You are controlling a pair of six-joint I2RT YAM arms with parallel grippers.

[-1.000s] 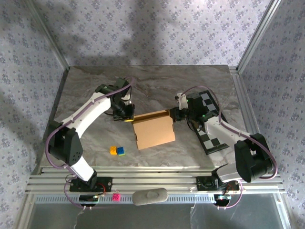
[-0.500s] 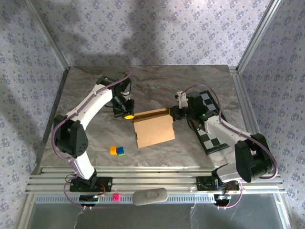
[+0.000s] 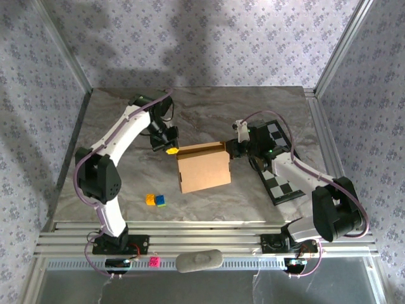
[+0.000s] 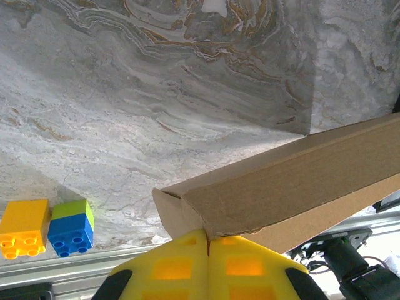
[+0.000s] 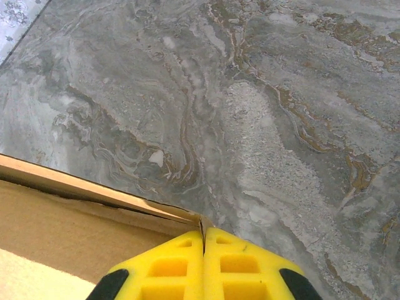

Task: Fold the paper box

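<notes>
Left gripper (image 4: 208,236) pressed together at far-left corner of paper box (image 3: 204,170); right gripper (image 5: 203,234) likewise, far-right corner. Box mid table (image 3: 209,107). Overhead adds checkerboard (image 3: 281,183); left wrist, toy blocks (image 4: 70,228).

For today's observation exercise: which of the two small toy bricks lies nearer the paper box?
The blue brick with the green top; the all-yellow brick lies on its far side from the paper box.
</notes>
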